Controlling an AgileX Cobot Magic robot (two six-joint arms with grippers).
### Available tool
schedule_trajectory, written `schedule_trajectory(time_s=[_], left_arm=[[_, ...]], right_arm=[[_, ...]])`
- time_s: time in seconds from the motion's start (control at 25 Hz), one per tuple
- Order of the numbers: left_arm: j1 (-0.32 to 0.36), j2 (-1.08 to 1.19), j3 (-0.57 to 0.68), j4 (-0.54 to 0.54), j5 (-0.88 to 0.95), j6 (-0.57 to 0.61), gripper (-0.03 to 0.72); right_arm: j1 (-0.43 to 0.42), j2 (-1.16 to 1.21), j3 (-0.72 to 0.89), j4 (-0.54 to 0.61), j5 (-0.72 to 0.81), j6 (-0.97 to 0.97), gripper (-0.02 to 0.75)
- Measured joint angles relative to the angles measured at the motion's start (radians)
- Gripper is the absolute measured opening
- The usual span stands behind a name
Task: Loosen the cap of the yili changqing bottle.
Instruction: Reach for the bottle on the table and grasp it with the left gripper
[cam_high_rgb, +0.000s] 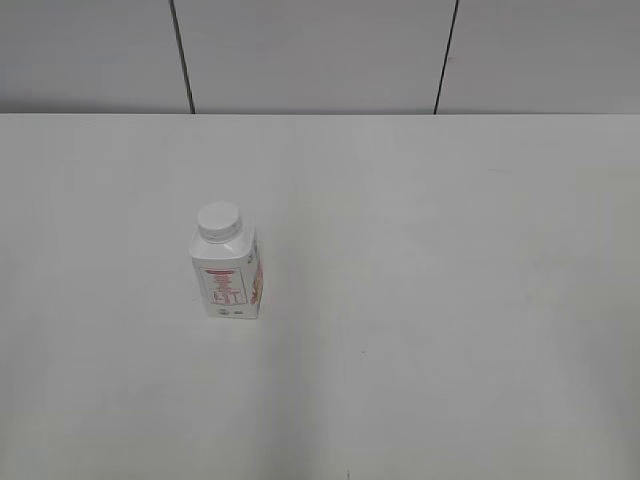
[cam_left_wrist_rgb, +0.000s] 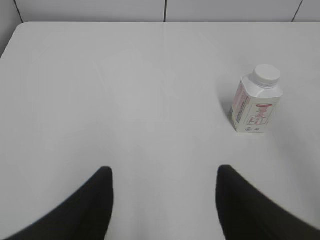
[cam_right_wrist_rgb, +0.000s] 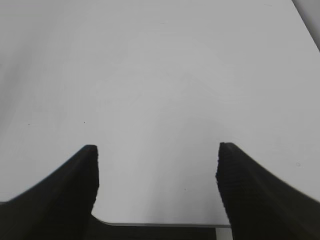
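Note:
The yili changqing bottle (cam_high_rgb: 228, 278) stands upright on the white table, left of the middle, with red-orange printing on its sides. Its white cap (cam_high_rgb: 218, 220) sits on the neck. The bottle also shows in the left wrist view (cam_left_wrist_rgb: 254, 106), far ahead and to the right, with the cap (cam_left_wrist_rgb: 265, 75) on top. My left gripper (cam_left_wrist_rgb: 163, 172) is open and empty, well short of the bottle. My right gripper (cam_right_wrist_rgb: 157, 150) is open and empty over the table's near edge. Neither arm shows in the exterior view.
The white table (cam_high_rgb: 430, 300) fills the views. A grey panelled wall (cam_high_rgb: 310, 50) stands behind its far edge. The table's near edge (cam_right_wrist_rgb: 165, 225) shows under my right gripper.

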Motion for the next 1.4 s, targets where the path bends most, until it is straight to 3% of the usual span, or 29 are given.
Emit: schedule_trajectory(time_s=[1.4], left_arm=[[0.0,0.0,0.0,0.0,0.0,0.0,0.412]], right_arm=[[0.0,0.0,0.0,0.0,0.0,0.0,0.579]])
